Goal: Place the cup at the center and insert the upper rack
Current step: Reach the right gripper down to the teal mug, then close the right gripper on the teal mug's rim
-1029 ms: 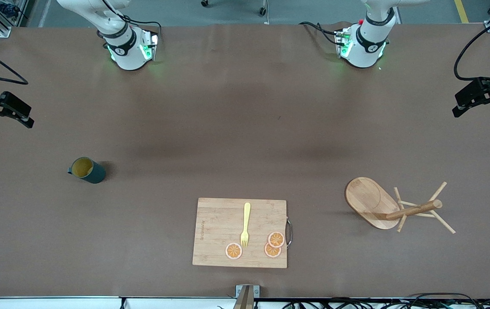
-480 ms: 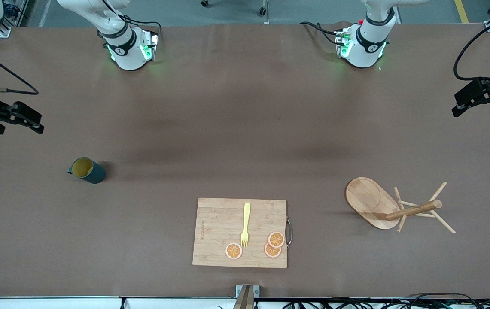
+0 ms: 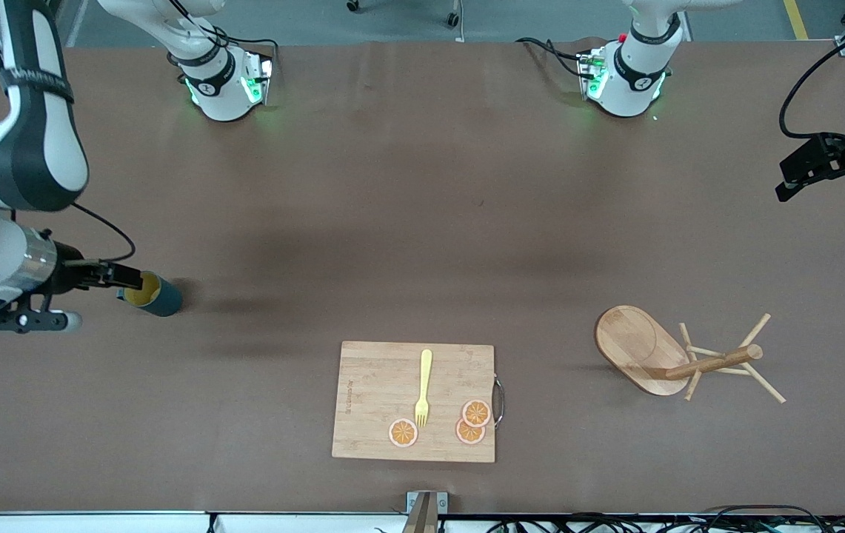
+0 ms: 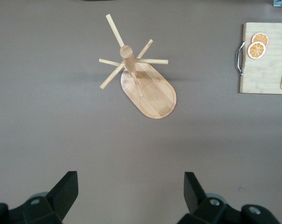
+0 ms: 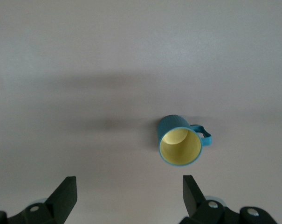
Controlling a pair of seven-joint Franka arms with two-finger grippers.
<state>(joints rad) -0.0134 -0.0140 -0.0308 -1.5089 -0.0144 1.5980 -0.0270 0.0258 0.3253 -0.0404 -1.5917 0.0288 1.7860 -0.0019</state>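
Overall, the brown worktop [image 3: 422, 222] spans the whole scene, with both arm bases along its edge farthest from the front camera. Toward the right arm's end, the right arm [image 3: 15, 148] reaches in, and the right gripper [image 3: 107, 275] hangs in the air over the worktop just beside the cup [image 3: 149, 293], its fingers [image 5: 64, 196] spread wide and holding nothing. At the left arm's end, the left gripper [image 3: 826, 172] hovers above bare worktop, fingers [image 4: 66, 191] likewise wide apart and empty.

Next in size, a rectangular wooden cutting board [image 3: 413, 402] lies near the front camera, midway along the worktop, with a metal handle at its edge toward the left arm's end. The upper rack [image 3: 677, 359] stands upright toward the left arm's end, on its oval base, the post rising with thin pegs fanning out near the top.

On the board lie a yellow fork [image 3: 423, 388] and three orange slices [image 3: 470, 422]. The cup, dark teal with a yellow inside, stands upright toward the right arm's end, well apart from the board and the rack.
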